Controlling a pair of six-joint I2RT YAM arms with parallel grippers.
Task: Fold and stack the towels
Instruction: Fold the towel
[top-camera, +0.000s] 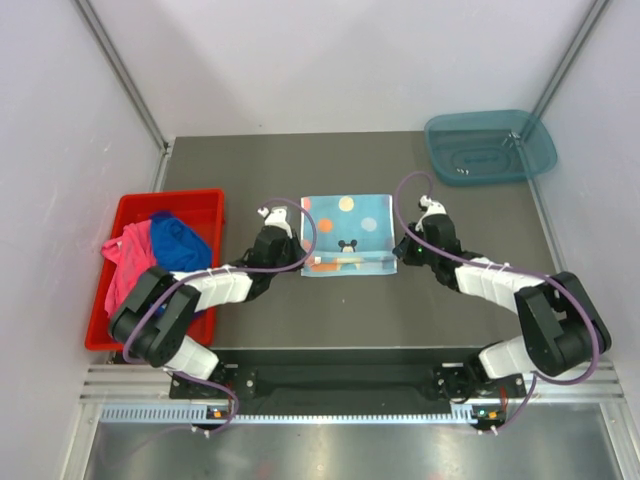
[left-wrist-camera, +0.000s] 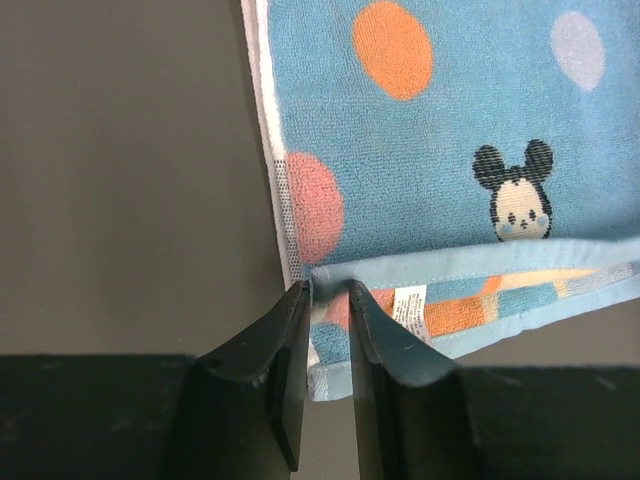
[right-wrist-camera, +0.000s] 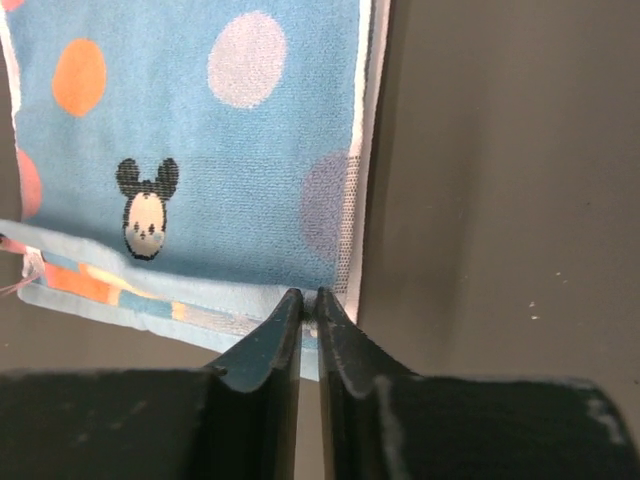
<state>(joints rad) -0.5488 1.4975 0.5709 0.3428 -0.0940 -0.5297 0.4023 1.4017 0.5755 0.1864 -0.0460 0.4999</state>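
A light-blue towel (top-camera: 347, 232) with coloured dots and a mouse face lies flat at the table's middle. Its near edge is lifted and turned over, showing a striped underside and a white label (left-wrist-camera: 408, 305). My left gripper (top-camera: 303, 262) is opening at the towel's near-left corner; in the left wrist view (left-wrist-camera: 328, 290) the cloth (left-wrist-camera: 430, 130) sits between the jaws. My right gripper (top-camera: 397, 255) is shut on the near-right corner; in the right wrist view (right-wrist-camera: 308, 297) the jaws pinch the towel's (right-wrist-camera: 200, 150) hem.
A red bin (top-camera: 130, 205) at the left edge holds a pink towel (top-camera: 122, 262) and a dark-blue towel (top-camera: 178, 240). A teal tray (top-camera: 490, 147) sits at the back right corner. White walls enclose the table.
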